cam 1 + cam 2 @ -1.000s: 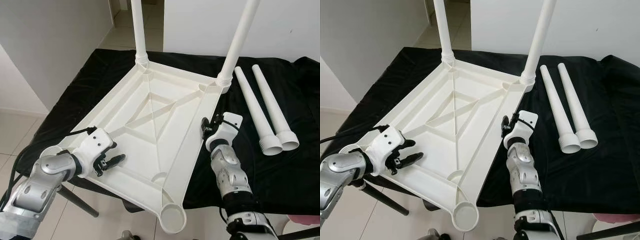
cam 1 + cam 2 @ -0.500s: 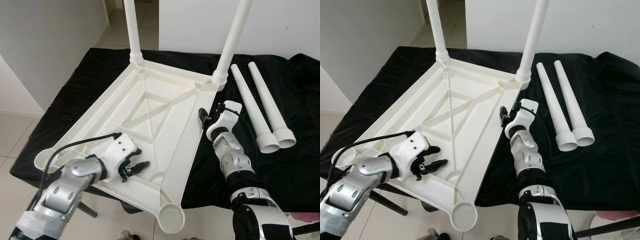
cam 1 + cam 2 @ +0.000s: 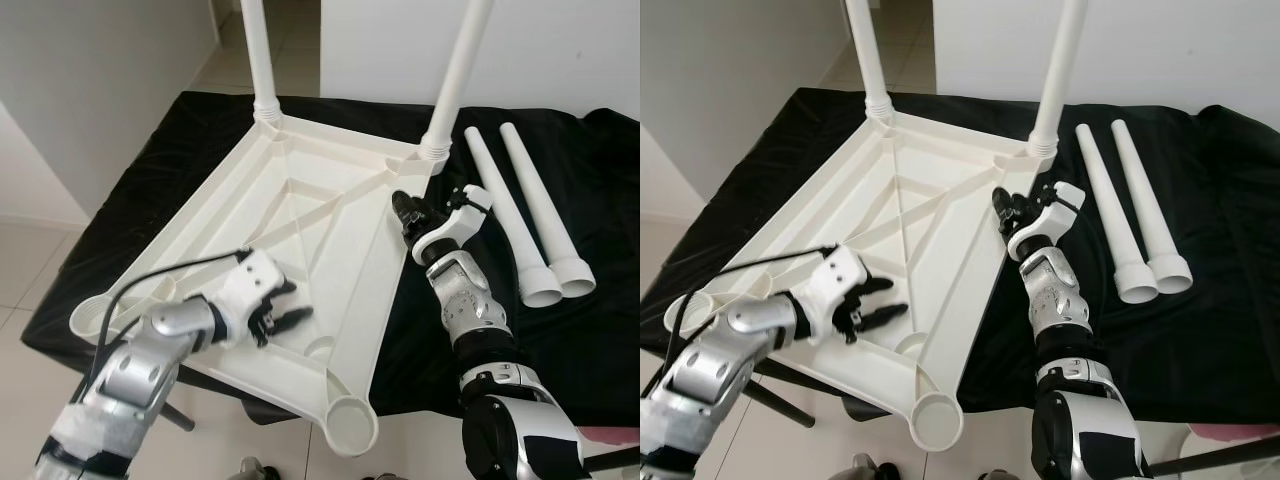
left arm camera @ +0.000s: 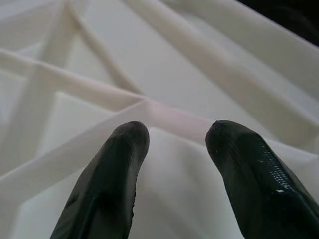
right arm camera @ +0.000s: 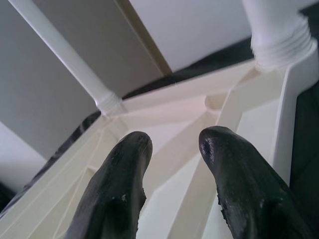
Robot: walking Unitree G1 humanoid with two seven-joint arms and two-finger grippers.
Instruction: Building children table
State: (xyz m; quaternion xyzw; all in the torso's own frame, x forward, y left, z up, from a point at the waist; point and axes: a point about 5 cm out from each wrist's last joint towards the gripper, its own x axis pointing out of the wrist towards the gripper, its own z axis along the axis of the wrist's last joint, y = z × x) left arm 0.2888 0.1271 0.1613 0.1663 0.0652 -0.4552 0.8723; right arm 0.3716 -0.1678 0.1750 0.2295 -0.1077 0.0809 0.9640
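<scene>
Black fingers spread and empty, the left gripper [image 3: 285, 315] hovers over the upturned tabletop [image 3: 330, 215] on the black cloth [image 3: 600, 330] while the right gripper [image 3: 1008, 208], apparently open too, hangs by its edge; two legs [image 3: 452, 80] stand fitted, two loose legs [image 3: 520, 215] lie alongside, both near sockets [image 3: 347, 428] vacant.
</scene>
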